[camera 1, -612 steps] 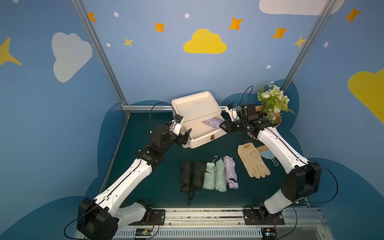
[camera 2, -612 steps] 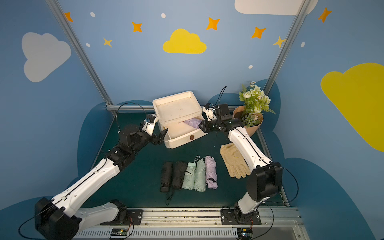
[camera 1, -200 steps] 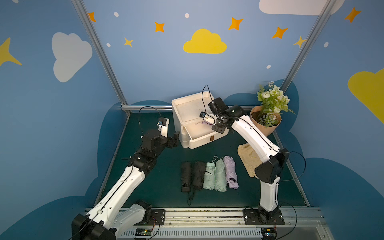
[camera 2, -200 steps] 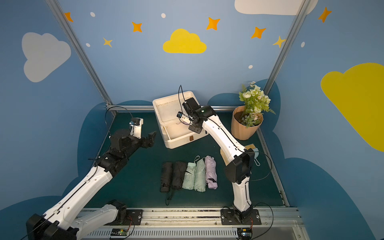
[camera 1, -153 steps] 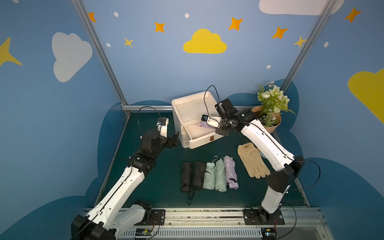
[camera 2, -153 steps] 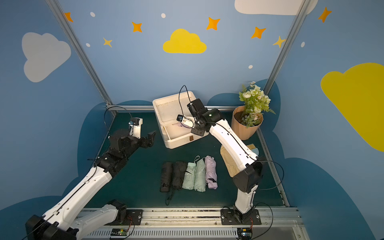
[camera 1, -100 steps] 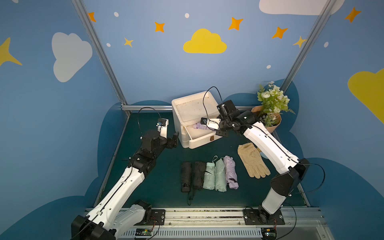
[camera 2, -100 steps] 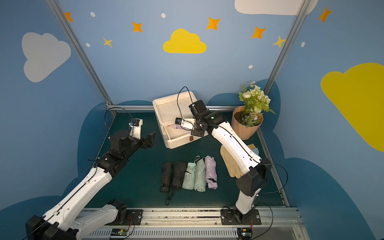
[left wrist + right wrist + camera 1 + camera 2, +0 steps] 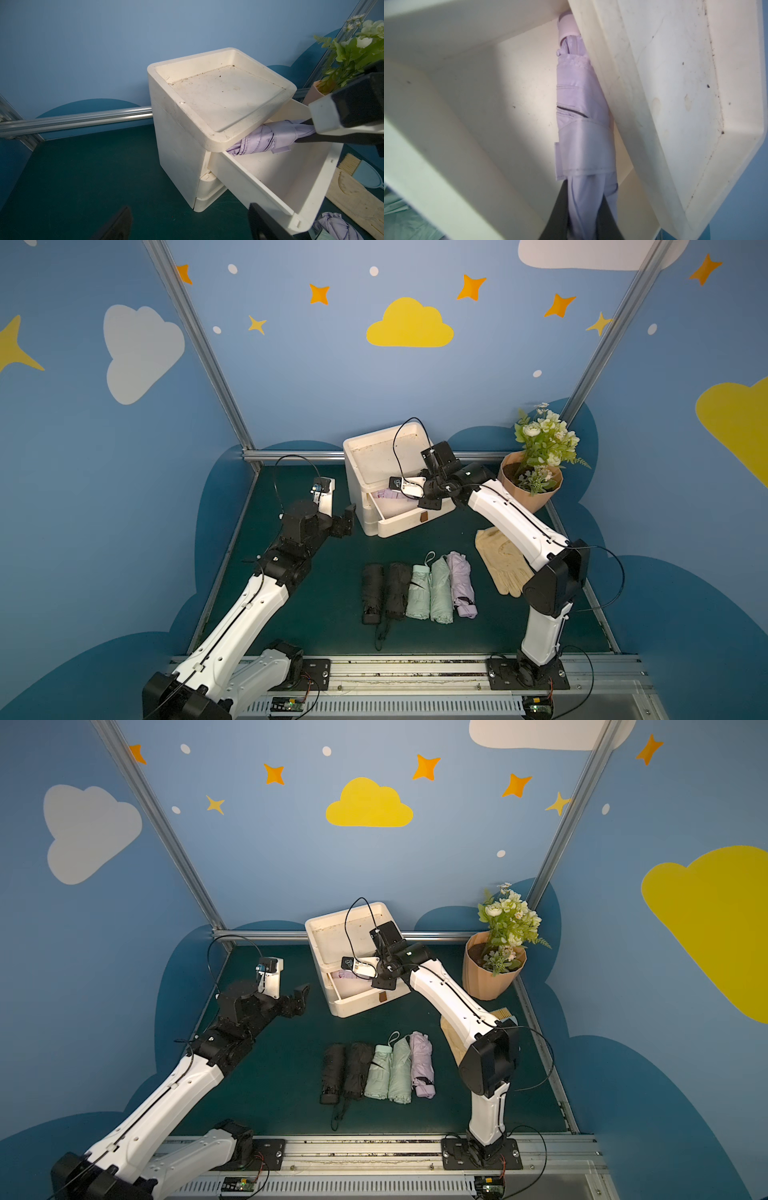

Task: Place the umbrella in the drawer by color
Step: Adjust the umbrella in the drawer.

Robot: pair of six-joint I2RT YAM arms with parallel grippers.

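A white drawer unit (image 9: 374,456) (image 9: 332,932) stands at the back of the mat, its top drawer (image 9: 409,519) (image 9: 259,180) pulled out. My right gripper (image 9: 399,494) (image 9: 583,199) is shut on one end of a folded lilac umbrella (image 9: 384,494) (image 9: 268,138) (image 9: 581,116), which lies inside that drawer, partly under the unit's top. My left gripper (image 9: 343,522) (image 9: 189,226) is open and empty, just left of the unit. On the mat in front lie two black umbrellas (image 9: 372,593), two mint umbrellas (image 9: 441,593) and another lilac umbrella (image 9: 461,585).
A potted bunch of flowers (image 9: 530,485) stands right of the unit. A beige glove (image 9: 500,564) lies under my right arm, with a brush (image 9: 349,164) beside it. A metal rail (image 9: 291,455) runs along the back edge.
The right gripper has brought the lilac umbrella from the drawer's right end into the drawer and pushed it further left. The left gripper drew back from the drawer, then stayed still.
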